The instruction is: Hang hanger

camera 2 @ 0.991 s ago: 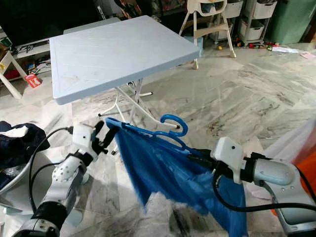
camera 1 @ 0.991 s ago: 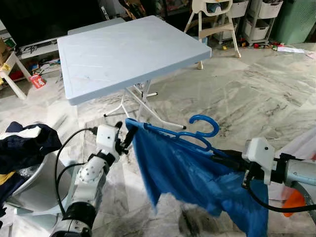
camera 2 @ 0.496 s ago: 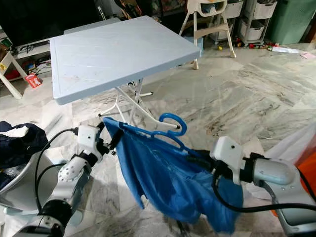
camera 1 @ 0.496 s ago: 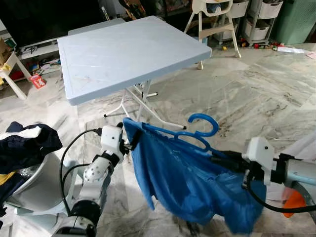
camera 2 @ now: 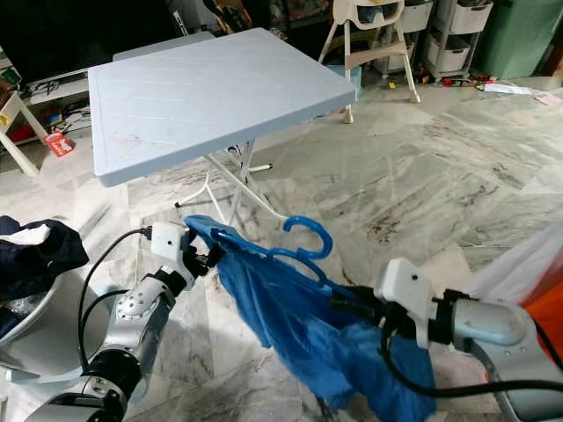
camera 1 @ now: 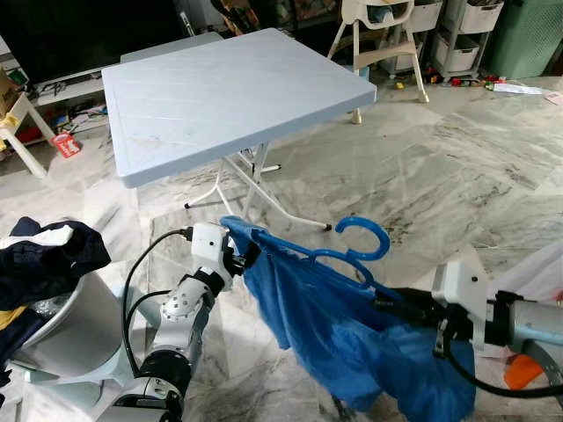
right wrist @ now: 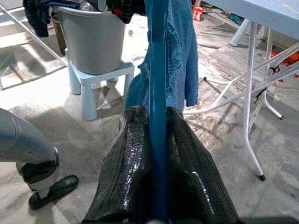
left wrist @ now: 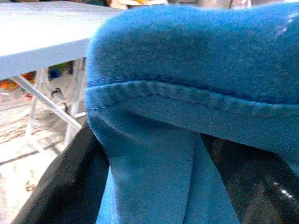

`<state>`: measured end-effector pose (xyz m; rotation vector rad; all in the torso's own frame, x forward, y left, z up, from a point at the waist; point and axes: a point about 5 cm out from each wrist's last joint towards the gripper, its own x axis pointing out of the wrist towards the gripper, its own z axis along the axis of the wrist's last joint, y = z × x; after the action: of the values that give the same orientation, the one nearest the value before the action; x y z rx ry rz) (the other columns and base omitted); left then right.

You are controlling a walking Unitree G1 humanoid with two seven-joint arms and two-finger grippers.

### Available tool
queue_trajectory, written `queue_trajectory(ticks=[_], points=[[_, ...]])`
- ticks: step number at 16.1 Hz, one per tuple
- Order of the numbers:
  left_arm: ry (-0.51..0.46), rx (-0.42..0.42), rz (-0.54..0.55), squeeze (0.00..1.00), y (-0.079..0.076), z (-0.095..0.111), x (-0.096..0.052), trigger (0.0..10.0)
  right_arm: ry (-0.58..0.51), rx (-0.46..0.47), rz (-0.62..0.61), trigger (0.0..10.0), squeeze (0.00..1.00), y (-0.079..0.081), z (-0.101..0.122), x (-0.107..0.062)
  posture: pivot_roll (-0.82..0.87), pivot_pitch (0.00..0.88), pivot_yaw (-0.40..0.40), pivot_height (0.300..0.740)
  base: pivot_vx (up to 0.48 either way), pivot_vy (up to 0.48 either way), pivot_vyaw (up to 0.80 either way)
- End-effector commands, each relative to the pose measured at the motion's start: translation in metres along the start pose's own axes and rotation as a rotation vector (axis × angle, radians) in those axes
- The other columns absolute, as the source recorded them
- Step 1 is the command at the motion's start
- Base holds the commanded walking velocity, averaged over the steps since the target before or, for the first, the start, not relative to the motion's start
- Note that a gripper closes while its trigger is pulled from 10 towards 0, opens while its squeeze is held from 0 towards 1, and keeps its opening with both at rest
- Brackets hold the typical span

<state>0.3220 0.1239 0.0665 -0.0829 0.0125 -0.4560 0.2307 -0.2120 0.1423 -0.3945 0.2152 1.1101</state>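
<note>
The blue hanger is in the air in front of the light blue folding counter, over the marble floor, with a blue garment draped on it. The right pincer has its two black fingers pressed on the hanger's bar from both sides; the right wrist view shows this clearly, and behind the bar a grey basket on a small stool. The left pincer is at the hanger's end nearest the counter. In the left wrist view the garment's hem covers nearly everything, so one cannot tell how wide this pincer stands.
</note>
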Motion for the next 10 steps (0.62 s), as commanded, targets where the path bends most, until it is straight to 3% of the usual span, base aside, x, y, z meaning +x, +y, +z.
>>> queue_trajectory(ticks=[1, 10], points=[[0.017, -0.019, -0.018, 0.0, 0.0, -0.004, -0.003, 0.0, -0.042, -0.028, 0.042, 10.0, 0.0, 0.005, 0.01, 0.006, -0.19, 0.039, 0.13, 0.74, 0.0, 0.0, 0.0], [-0.034, -0.042, 0.03, 0.0, 0.013, 0.002, -0.008, 0.0, -0.031, -0.041, 0.014, 10.0, 0.0, -0.002, 0.01, 0.004, -0.19, 0.036, 0.128, 0.74, 0.0, 0.0, 0.0]])
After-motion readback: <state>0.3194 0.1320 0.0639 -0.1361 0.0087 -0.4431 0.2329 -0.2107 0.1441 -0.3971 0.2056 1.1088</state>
